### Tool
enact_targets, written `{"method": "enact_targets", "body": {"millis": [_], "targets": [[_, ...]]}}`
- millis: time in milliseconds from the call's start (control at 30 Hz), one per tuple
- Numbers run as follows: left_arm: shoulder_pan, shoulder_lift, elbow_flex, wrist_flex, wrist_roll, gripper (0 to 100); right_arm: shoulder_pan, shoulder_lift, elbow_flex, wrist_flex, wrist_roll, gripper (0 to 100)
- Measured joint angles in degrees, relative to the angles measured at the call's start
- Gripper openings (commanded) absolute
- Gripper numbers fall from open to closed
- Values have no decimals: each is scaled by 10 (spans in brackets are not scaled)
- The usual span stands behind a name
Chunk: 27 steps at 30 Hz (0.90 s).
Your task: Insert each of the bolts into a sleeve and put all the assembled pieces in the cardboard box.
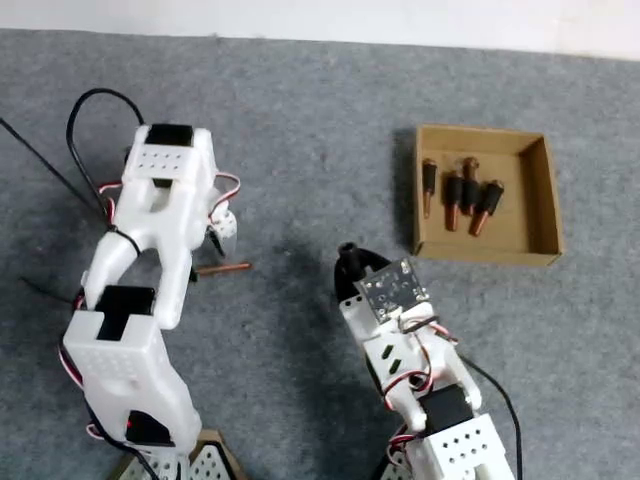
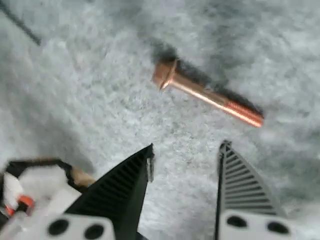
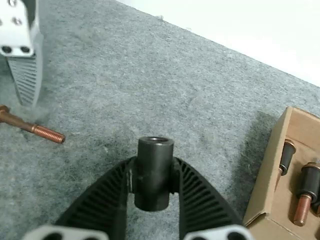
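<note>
Copper bolt (image 2: 205, 95) lies near the spread left gripper (image 2: 187, 147), while the right gripper (image 3: 153, 169) pinches a black sleeve (image 3: 155, 150).

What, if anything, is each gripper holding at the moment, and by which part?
The right gripper clamps the black cylindrical sleeve by its lower half. The left gripper is open, holding nothing; the copper bolt lies loose.
</note>
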Motion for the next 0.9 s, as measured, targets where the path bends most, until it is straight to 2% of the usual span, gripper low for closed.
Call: {"method": "enact_targets", "body": {"millis": [233, 467, 633, 900], "targets": [[-1, 0, 70, -91, 31, 204, 0, 0, 0, 0, 0, 9], [-10, -3, 166, -276, 74, 204, 0, 0, 0, 0, 0, 9], [-13, -11, 226, -372, 84, 202, 0, 0, 0, 0, 0, 9], [-13, -11, 239, -402, 85, 200, 0, 0, 0, 0, 0, 9]]}}
